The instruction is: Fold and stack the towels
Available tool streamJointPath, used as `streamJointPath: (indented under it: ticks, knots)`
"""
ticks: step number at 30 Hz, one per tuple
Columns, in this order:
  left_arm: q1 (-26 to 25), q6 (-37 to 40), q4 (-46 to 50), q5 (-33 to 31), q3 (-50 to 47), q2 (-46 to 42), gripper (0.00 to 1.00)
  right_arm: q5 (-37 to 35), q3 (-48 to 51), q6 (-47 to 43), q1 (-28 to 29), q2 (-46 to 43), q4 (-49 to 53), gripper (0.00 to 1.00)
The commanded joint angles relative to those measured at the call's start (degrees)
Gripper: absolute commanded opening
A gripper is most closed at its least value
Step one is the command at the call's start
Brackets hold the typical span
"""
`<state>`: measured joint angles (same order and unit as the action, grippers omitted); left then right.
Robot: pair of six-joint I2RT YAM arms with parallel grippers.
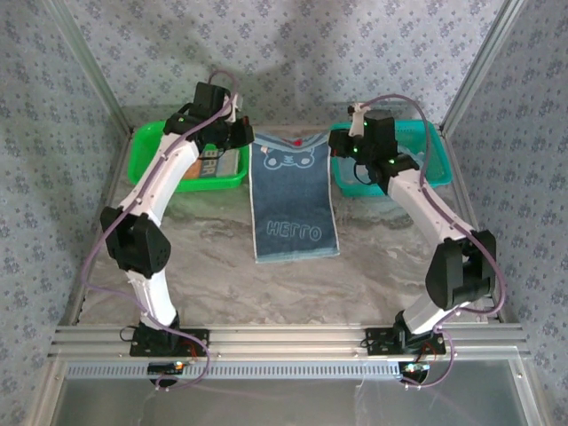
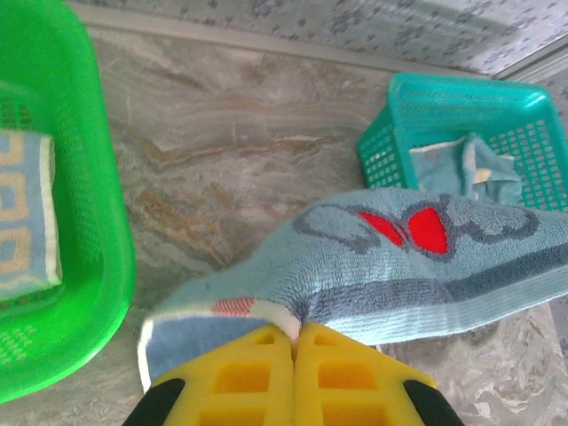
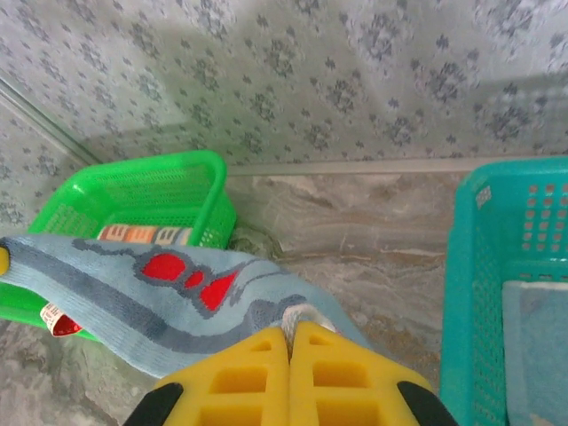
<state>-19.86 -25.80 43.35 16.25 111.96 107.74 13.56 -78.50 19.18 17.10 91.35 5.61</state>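
Observation:
A light blue towel with a cartoon face (image 1: 293, 200) lies lengthwise in the middle of the table, its far edge raised off the surface. My left gripper (image 1: 241, 135) is shut on the towel's far left corner (image 2: 266, 311), and the yellow fingers (image 2: 253, 373) pinch its white hem. My right gripper (image 1: 340, 142) is shut on the far right corner (image 3: 306, 315). Between them the towel (image 3: 160, 284) hangs with its red bow showing. A striped towel with block letters (image 2: 22, 213) lies in the green basket. Another light blue towel (image 2: 466, 169) sits crumpled in the teal basket.
The green mesh basket (image 1: 146, 151) stands at the back left and the teal mesh basket (image 1: 435, 146) at the back right, each close beside a gripper. Patterned walls enclose the back and sides. Bare marble table (image 1: 382, 257) lies in front of the towel.

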Motion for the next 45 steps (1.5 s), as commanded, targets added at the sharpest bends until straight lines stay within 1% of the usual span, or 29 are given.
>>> streamJointPath:
  ticks: [1, 6, 11, 14, 20, 24, 28, 33, 40, 45]
  knots:
    - [0.78, -1.99, 0.8, 1.6, -1.13, -0.92, 0.0, 2.0, -1.45, 0.81, -0.25, 0.57, 0.26, 0.0]
    - [0.87, -5.42, -1.06, 1.24, -9.52, -3.97, 0.0, 2.19, 3.77, 1.47, -0.27, -0.09, 1.49, 0.0]
    - [0.78, -10.9, -4.13, 1.37, -21.49, -9.82, 0.0, 3.25, 8.75, 2.01, -0.28, -1.82, 3.67, 0.0]
    - [0.3, -13.74, -8.26, 1.42, -28.27, -13.5, 0.0, 3.14, 13.25, 2.35, -0.28, -3.75, 3.96, 0.0]
    - [-1.96, -17.41, -10.68, -0.26, -36.46, -18.56, 0.0, 3.31, 19.06, 2.94, 0.31, -7.09, 5.27, 0.0]
    - [-3.8, -19.26, -11.46, -0.72, -40.01, -20.35, 0.0, 2.64, 21.92, 2.53, 1.18, -8.51, 6.66, 0.0]
    - [-6.22, -20.37, -11.25, -2.48, -43.42, -22.28, 0.0, 1.91, 24.62, 1.68, 1.59, -10.01, 7.53, 0.0]
    - [-7.59, -22.05, -12.63, -3.07, -48.17, -24.4, 0.0, 1.08, 27.16, 0.69, 2.03, -11.73, 9.08, 0.0]
    - [-9.93, -23.98, -13.19, -4.09, -51.79, -25.82, 0.0, 0.02, 29.74, 0.13, 2.55, -13.46, 10.45, 0.0]
    - [-11.32, -25.22, -13.11, -4.68, -52.64, -27.12, 0.0, -0.11, 30.46, 0.51, 2.74, -15.69, 11.4, 0.0]
